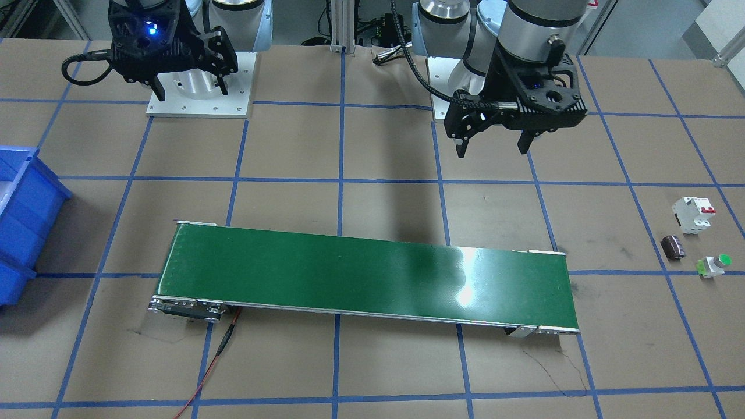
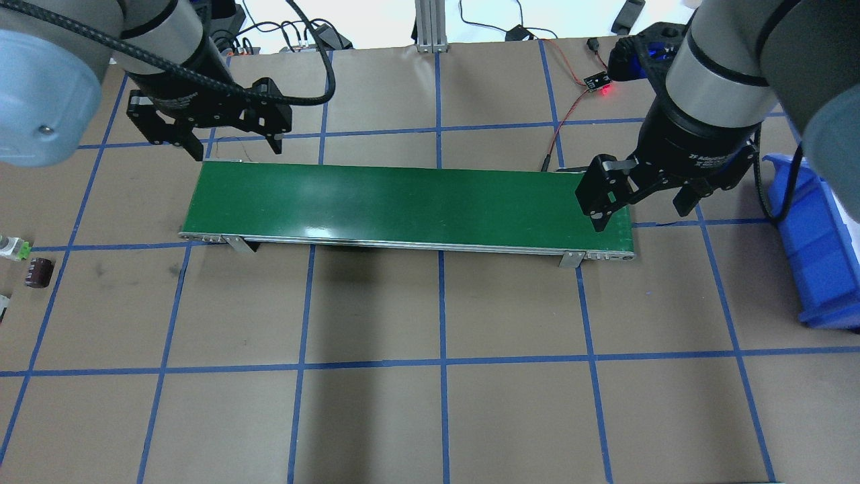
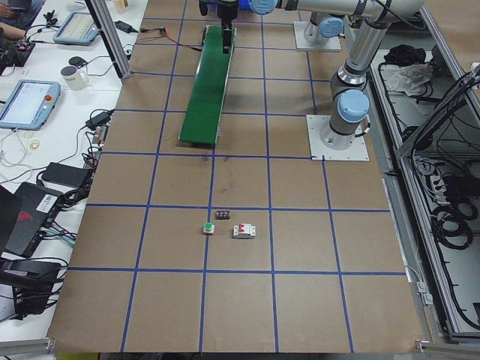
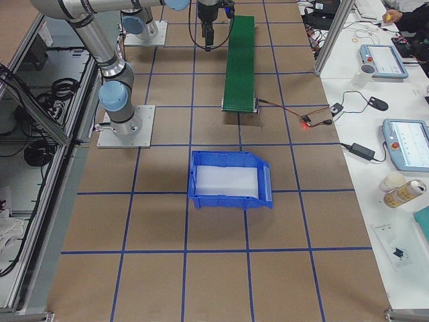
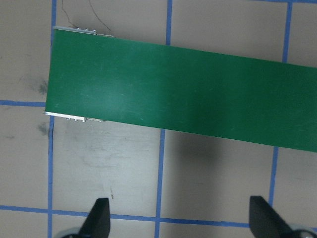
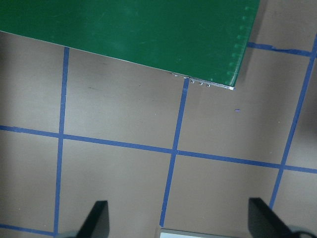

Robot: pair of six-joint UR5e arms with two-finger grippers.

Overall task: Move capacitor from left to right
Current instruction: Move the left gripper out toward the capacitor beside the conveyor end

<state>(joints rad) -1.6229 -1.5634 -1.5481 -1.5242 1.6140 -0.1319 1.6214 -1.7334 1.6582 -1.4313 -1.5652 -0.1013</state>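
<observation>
The capacitor (image 1: 673,247) is laid on the table (image 1: 291,139) at the robot's left end, between the white breaker (image 1: 694,214) and the green button (image 1: 716,265). The left gripper (image 1: 493,146) and the right gripper (image 1: 191,91) are both held spread wide, up above the table.

1. I have the conveyor (image 1: 366,273) lying across the table's middle, running left to right.
2. Well off its left end, the capacitor (image 1: 673,247) lies between the circuit breaker (image 1: 694,215), nearer the robot, and the push button (image 1: 715,265), farther out.
3. The bin (image 1: 29,233) sits beyond the conveyor's right end.
4. The left gripper (image 1: 493,151) and the right gripper (image 1: 190,93) hang on the robot's side of the conveyor, one near each end.
</observation>
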